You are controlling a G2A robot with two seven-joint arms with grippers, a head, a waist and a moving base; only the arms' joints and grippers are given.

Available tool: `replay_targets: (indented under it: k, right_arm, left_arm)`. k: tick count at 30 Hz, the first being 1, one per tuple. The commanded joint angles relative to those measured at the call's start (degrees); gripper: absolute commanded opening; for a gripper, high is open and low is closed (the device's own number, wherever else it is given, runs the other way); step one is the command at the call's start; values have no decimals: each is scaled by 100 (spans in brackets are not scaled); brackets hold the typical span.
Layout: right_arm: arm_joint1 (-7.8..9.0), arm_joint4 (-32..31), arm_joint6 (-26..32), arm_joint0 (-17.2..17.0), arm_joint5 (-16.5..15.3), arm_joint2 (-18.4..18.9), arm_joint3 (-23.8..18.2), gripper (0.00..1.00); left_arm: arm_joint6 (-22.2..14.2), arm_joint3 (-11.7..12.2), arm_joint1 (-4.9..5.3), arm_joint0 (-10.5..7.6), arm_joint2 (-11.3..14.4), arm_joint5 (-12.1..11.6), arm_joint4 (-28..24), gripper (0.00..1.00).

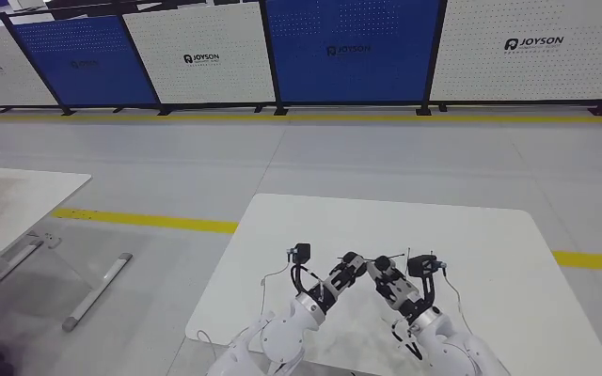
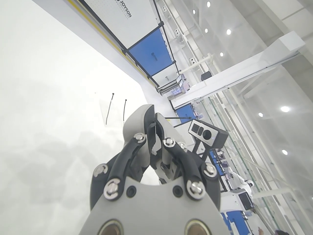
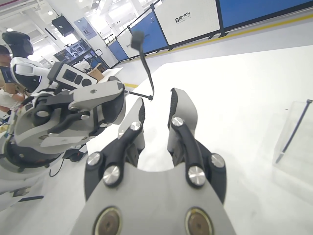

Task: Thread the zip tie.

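My left gripper is shut on a black zip tie, whose thin strap sticks out sideways past the fingertips. In the right wrist view the left gripper holds the zip tie level. The strap bends just beyond my right gripper's tips and rises to its square head in the air. My right gripper is open, its fingers on either side of the bend and not touching it. In the top view both grippers meet tip to tip above the near part of the white table.
Two spare zip ties lie on the table beyond the left gripper. One of them leans in a clear plastic holder beside the right gripper. A second white table stands to the left across the floor.
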Motion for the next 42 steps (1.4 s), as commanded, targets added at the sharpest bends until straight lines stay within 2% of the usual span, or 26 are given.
replay_targets:
  k: [1,2,3,6,7,8,14,26,31,32,34,39,41,42]
  right_arm:
    - [2,-3,-17,-1,-13,1,2,23]
    - [2,-2,-20,0,-13,1,3,20]
    - [2,-2,-22,2,-13,1,4,11]
    - [3,9,-11,11,-13,-4,13,11]
    - [4,14,-3,16,-7,-4,13,1]
    - [4,17,-1,17,-3,-5,13,0]
    - [8,16,9,16,16,-5,25,0]
    - [13,-11,118,36,50,-54,100,0]
    - [20,19,144,25,40,-40,136,0]
    - [23,27,150,20,30,-33,140,2]
    - [28,33,155,7,6,-24,140,15]
    - [44,41,118,-47,-62,16,103,18]
    - [51,70,75,-78,-57,56,83,24]
    - [57,115,24,-112,-55,101,60,23]
  left_arm:
    - [-14,11,-2,-9,10,7,2,0]
    - [-19,14,-3,-12,12,9,2,0]
    - [-23,16,-4,-14,13,10,0,0]
    - [-36,13,-7,-24,21,12,3,0]
    - [-40,13,-8,-28,22,11,8,0]
    - [-41,11,-8,-29,22,10,8,0]
    - [-44,15,-11,-29,20,3,0,0]
    - [8,-71,-1,87,5,-236,72,0]
    - [61,-34,-8,84,8,-225,79,0]
    - [70,-22,-11,75,13,-218,75,0]
    - [82,-14,-14,68,19,-210,69,0]
    - [122,17,-24,39,24,-180,68,0]
    - [141,28,-27,28,24,-174,68,0]
    - [183,41,-30,20,13,-168,74,0]
